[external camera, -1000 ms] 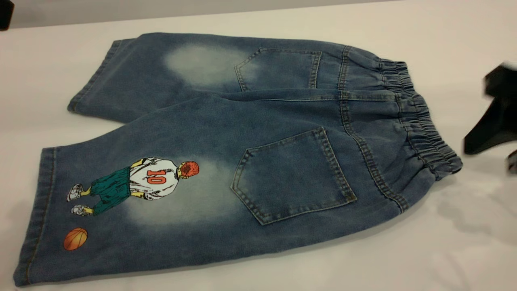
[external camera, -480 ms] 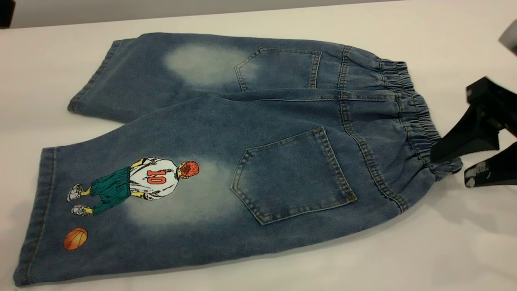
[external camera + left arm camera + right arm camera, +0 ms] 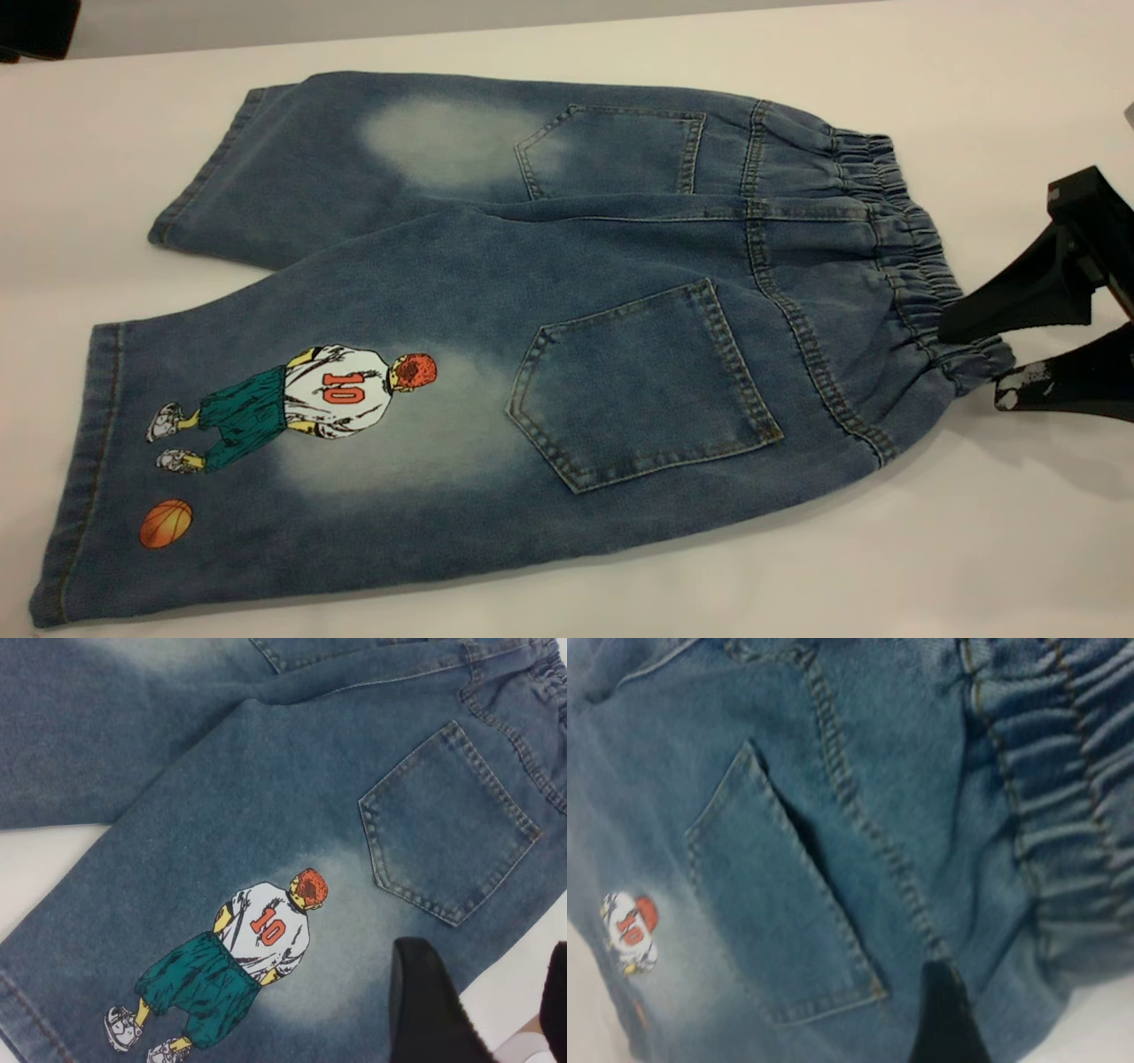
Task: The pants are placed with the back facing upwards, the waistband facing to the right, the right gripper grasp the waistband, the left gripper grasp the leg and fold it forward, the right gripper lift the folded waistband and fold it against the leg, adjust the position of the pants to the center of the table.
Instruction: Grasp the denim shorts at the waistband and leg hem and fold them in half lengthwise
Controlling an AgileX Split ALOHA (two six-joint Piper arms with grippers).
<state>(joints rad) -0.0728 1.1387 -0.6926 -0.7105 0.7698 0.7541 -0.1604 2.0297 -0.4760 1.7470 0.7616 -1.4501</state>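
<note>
I see the pants [image 3: 532, 337] lying flat, back up, on the table [image 3: 974, 549], with bare tabletop along every edge. My right gripper [image 3: 970, 363] reaches in low from the right, its fingers parted around the near corner of the waistband [image 3: 921, 266], one above the cloth, one below beside it. The left gripper [image 3: 478, 1010] hovers with fingers apart over the printed leg [image 3: 292, 443], holding nothing.

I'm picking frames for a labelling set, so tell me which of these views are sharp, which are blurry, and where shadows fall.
Exterior view: sharp on the pants, with a soft shadow on the table under the right gripper. Left wrist view: the player print is crisp, but the left gripper is a dark, soft-edged shape at the frame edge. Right wrist view: blurred throughout, and the waistband gathers look smeared.
</note>
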